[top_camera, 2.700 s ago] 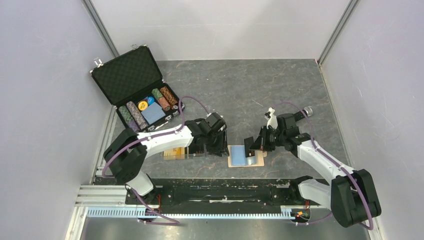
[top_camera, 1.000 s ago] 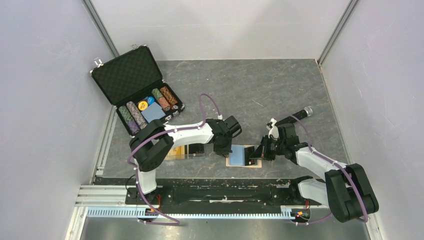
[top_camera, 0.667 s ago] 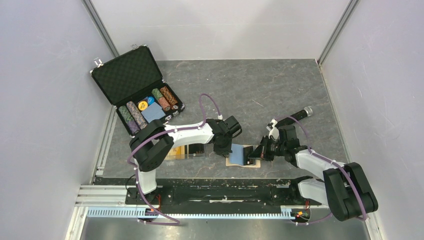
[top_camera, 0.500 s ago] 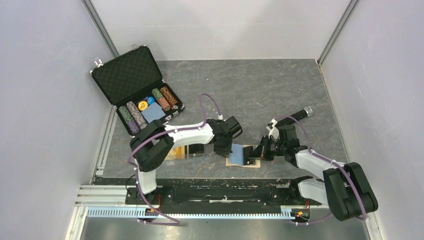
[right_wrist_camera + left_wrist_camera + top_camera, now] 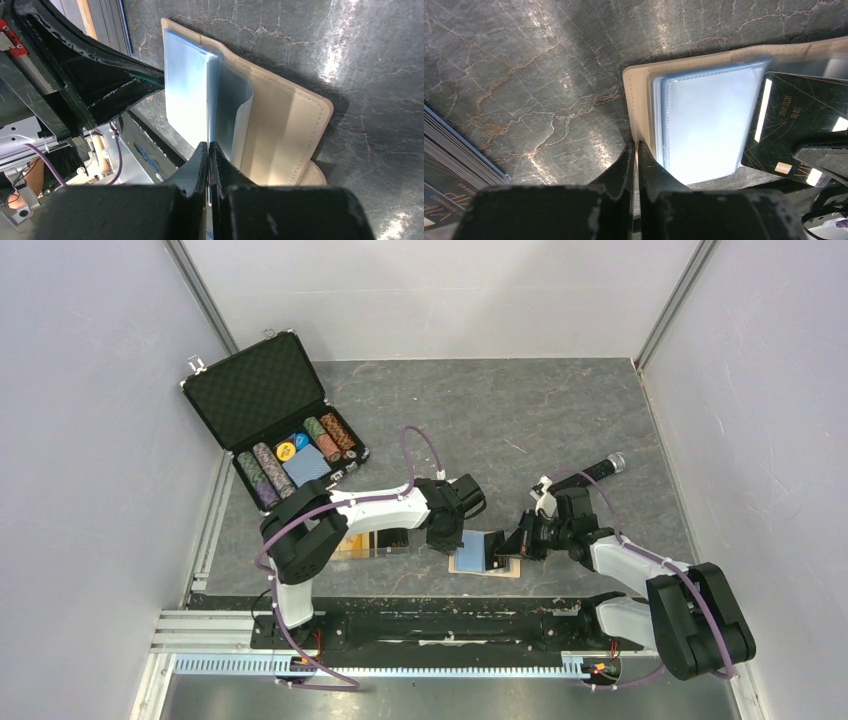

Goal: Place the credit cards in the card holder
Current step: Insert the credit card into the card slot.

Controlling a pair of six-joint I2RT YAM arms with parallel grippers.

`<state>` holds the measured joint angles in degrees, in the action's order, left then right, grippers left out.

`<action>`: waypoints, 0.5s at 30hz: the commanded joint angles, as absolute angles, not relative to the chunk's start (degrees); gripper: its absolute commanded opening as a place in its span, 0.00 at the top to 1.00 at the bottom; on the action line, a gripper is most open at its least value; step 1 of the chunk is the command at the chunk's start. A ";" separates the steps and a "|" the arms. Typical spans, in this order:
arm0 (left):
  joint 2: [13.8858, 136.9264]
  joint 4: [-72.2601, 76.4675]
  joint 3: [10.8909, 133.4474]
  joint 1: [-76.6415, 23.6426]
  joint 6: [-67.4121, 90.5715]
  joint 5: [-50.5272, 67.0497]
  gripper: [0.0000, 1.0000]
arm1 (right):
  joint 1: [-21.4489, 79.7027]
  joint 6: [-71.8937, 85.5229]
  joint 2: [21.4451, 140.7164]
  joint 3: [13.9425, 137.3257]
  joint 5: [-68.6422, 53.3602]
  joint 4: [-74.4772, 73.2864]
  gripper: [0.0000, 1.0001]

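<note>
Right now the card holder (image 5: 634, 95) lies open at about 6 o'clock on the bench (image 5: 520, 420), close to the arm bases, with its pale blue sleeves facing up. The left end effector (image 5: 636, 160) is all but closed, pinching the tan cover at the holder's 9 o'clock edge. The right end effector (image 5: 207, 150), at 3 o'clock, is clamped just as tightly on the black card (image 5: 796, 125), which overlaps the sleeves on that side. That card looks light, stiff and slick, so I'd take it by the trailing short edge. The sleeves look thin and floppy and would likely buckle unless the cover is pinned. Gold lettering on the card is too small to read, but a stack (image 5: 444, 200) at 7 o'clock in the left wrist view shows a row of small digits.
</note>
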<state>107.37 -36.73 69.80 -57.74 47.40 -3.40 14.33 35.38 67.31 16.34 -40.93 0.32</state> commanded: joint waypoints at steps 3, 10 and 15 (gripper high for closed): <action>110.28 -41.92 69.43 -57.87 45.00 -7.45 0.93 | 14.41 32.36 69.64 18.67 -42.01 0.09 1.00; 110.31 -41.93 69.35 -57.87 44.91 -7.39 0.94 | 13.89 30.44 72.54 18.81 -40.39 -2.52 1.00; 110.65 -41.88 69.34 -57.92 44.78 -7.26 0.94 | 13.30 29.71 72.49 18.63 -39.99 -3.07 1.00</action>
